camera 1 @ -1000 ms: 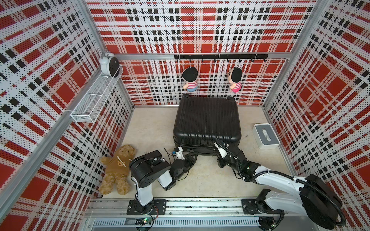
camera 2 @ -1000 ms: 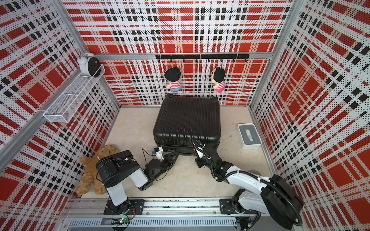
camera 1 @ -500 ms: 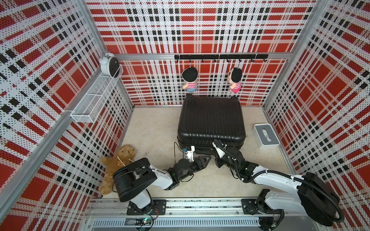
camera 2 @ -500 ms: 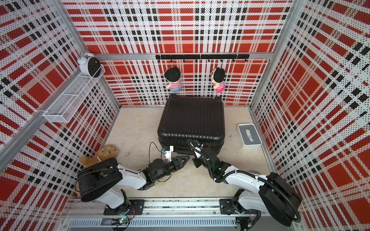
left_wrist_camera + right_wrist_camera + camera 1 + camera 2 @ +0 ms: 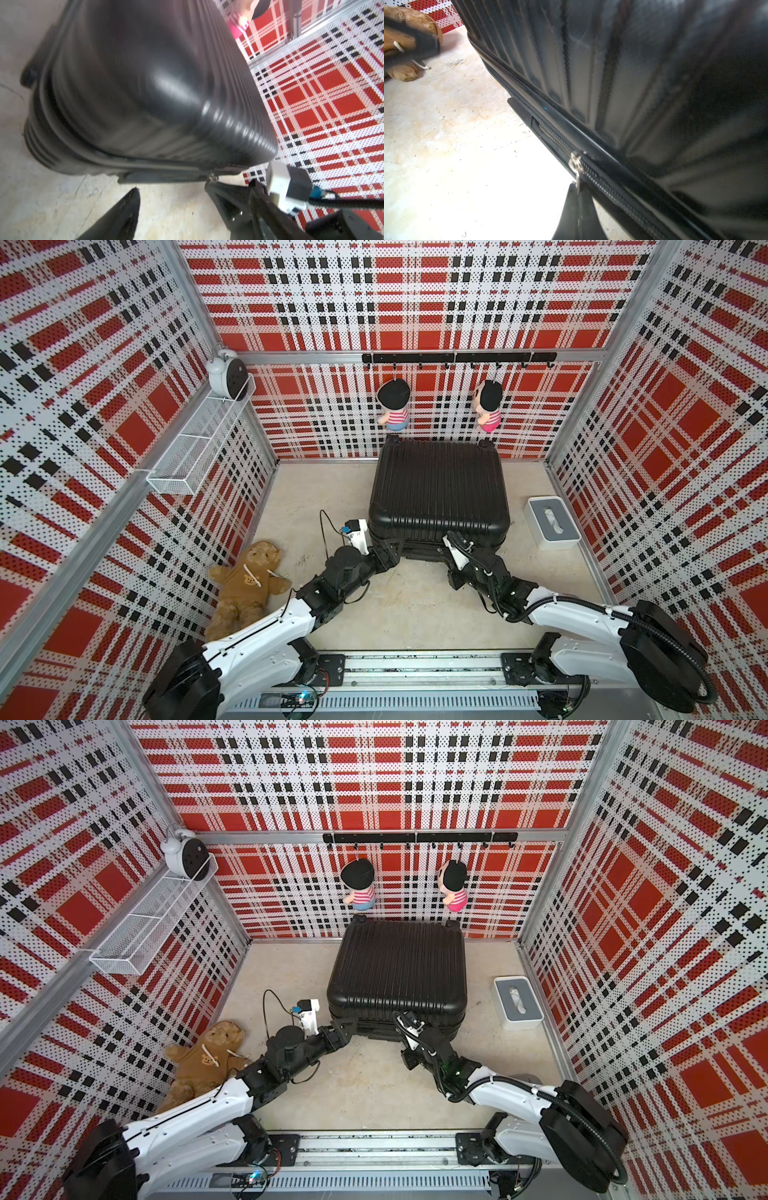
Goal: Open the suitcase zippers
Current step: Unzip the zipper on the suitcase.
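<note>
Suitcase (image 5: 438,489) lies flat on the counter (image 5: 415,605). Right hand (image 5: 578,193) pinches the silver zipper pull (image 5: 576,164); left hand (image 5: 388,553) is spread empty at the near corner. Likely next: keep holding the pull still while the left hand moves back to the suitcase's left side.

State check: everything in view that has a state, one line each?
suitcase, closed, lying flat on the floor
zipper, looks meshed along the near seam
right pincer, shut on the zipper pull
left pincer, open, empty, by the suitcase's near edge
dolls, hanging from the hook rail
teddy bear, lying on the floor
</note>
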Available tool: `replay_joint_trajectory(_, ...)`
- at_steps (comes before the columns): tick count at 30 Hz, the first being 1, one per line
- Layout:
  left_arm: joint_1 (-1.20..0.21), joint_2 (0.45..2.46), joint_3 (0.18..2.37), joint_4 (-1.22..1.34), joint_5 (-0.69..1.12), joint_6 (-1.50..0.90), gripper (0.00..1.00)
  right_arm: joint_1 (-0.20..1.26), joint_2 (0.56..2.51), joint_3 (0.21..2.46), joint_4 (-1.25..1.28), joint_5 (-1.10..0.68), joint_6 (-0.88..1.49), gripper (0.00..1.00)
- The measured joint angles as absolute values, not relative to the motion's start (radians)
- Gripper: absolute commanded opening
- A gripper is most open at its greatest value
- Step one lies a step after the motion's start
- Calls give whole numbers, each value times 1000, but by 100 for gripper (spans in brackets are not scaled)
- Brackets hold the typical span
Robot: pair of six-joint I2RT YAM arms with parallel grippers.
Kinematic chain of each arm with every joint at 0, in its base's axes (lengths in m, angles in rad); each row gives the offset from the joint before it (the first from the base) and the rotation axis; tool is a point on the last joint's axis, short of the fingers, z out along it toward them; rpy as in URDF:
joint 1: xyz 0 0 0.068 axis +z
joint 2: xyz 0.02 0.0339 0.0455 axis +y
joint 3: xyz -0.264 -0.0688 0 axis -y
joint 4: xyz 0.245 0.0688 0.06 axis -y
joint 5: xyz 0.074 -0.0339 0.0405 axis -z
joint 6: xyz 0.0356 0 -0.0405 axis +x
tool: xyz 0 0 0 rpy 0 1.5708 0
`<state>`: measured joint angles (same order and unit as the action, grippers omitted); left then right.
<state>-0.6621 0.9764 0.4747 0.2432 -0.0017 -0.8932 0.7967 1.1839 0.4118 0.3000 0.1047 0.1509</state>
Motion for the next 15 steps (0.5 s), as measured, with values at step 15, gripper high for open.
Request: replay_joint_trajectory(15, -227, 1436, 891, 198, 248, -759, 76, 798, 1177, 398, 311, 110, 155, 0)
